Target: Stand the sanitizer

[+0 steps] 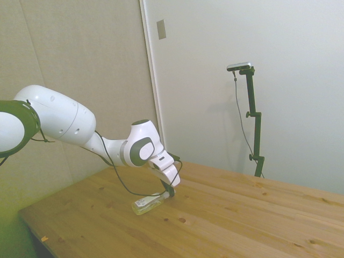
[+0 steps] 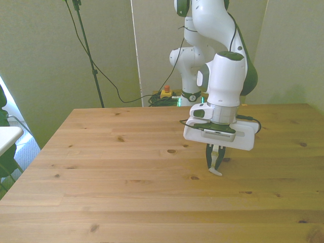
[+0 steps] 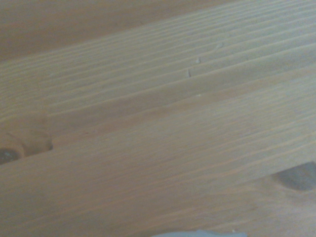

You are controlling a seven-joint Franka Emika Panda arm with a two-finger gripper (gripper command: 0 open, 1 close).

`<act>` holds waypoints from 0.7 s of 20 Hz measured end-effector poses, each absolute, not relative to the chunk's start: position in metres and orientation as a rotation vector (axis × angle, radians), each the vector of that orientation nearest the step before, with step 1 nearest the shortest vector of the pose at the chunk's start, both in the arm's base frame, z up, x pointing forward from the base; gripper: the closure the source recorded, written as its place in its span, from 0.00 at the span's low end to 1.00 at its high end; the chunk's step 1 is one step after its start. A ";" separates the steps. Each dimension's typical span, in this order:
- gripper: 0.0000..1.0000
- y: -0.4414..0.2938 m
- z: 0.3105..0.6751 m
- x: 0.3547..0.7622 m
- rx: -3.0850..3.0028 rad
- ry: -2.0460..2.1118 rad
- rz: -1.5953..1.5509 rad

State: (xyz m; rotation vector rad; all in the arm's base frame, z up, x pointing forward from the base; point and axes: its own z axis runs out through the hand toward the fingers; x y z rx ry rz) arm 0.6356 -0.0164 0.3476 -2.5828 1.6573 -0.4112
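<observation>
Sanitizer tilted, gripped at its pump end

The hand (image 1: pixel 169 192) is clamped on the sanitizer (image 1: pixel 146 203), whose base rests on the worktop (image 1: pixel 226 215) (long axis slanting up toward the fingers).

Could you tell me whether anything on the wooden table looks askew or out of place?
Yes: the small clear sanitizer bottle with yellowish liquid lies on its side on the wooden table rather than upright. The gripper is at its pump end. Nothing looks spilled.
</observation>
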 end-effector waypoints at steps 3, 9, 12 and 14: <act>1.00 -0.019 0.348 0.634 -2.574 1.663 -0.404; 1.00 -0.024 0.392 0.628 -2.470 1.695 -0.561; 1.00 -0.012 0.415 0.616 -2.431 1.707 -0.720; 1.00 -0.005 0.425 0.610 -2.398 1.719 -0.843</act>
